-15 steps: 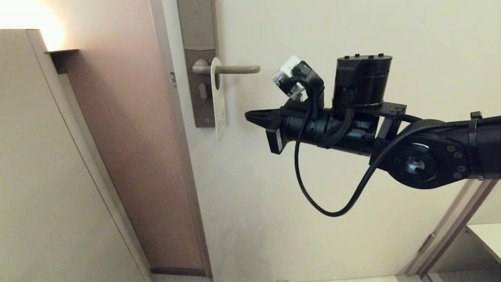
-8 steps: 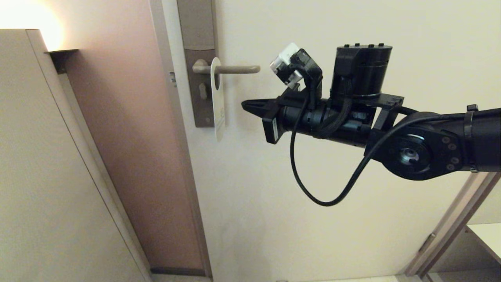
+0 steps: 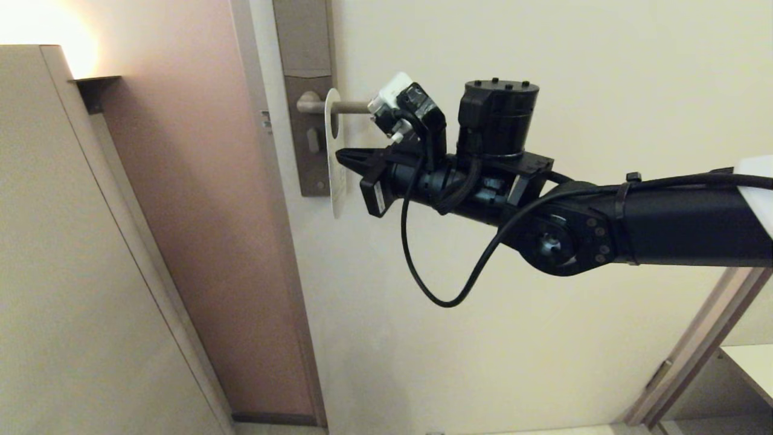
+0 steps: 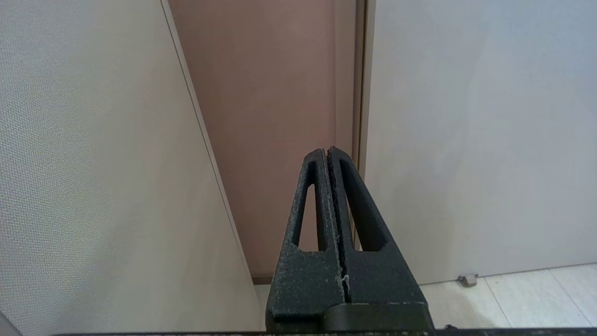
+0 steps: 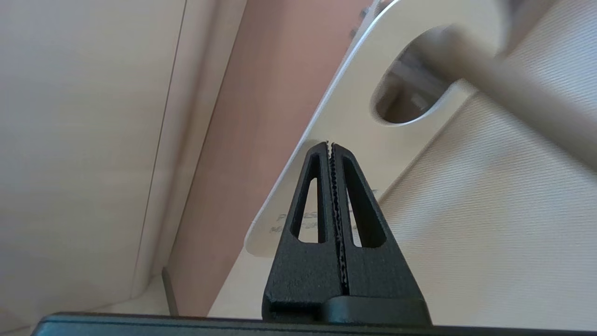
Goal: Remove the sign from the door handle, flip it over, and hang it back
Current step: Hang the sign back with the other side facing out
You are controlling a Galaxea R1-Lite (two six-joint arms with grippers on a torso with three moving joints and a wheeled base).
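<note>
I am in a hotel-like room entrance, cream door (image 3: pixel 483 54) before me, metal handle (image 3: pixel 344 107) on a tall plate (image 3: pixel 308 145), hanger sign (image 3: pixel 334 157) on it, warm lamp glow (image 3: pixel 36 24), pale floor tiles (image 4: pixel 513 294)

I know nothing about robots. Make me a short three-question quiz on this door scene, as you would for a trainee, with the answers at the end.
1. True or false: the flat white rounded-end door sign hangs on the slim beige-grey metal door handle.
2. Which black hand is near the sign: A, the right hand, or B, the left hand?
3. Fill in: the right hand's fingers are ____ (open or shut).

Key: 1 true; the handle passes through the sign's oval hole. 2 A; the left hand points at a bare wall and door edge. 3 shut, holding nothing.
</note>
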